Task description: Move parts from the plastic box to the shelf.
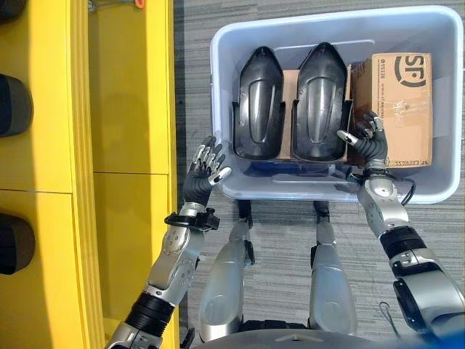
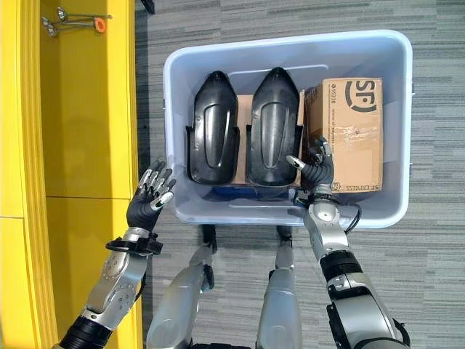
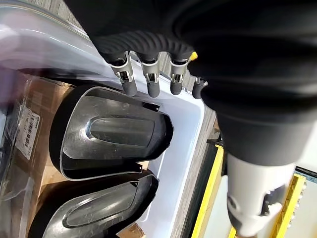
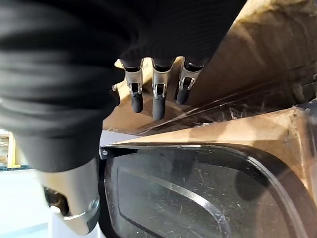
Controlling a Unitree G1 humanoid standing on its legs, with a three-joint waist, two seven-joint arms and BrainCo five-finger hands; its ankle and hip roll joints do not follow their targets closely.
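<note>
A pale plastic box [image 1: 334,20] stands on the floor ahead. Two black moulded parts lie in it side by side, one on the left [image 1: 258,102] and one on the right [image 1: 320,98], beside a brown cardboard carton [image 1: 396,102]. The yellow shelf [image 1: 123,109] runs along the left. My left hand [image 1: 202,174] is open just outside the box's near left corner, holding nothing. My right hand [image 1: 367,142] is open over the box's near edge, between the right black part and the carton. Its fingers [image 4: 157,96] are spread above the carton's left edge, apart from that part.
Dark rounded items [image 1: 14,105] [image 1: 14,243] sit at the shelf's far left. Metal tools with an orange piece [image 2: 80,22] lie at the shelf's far end. Grey carpet [image 1: 436,240] surrounds the box.
</note>
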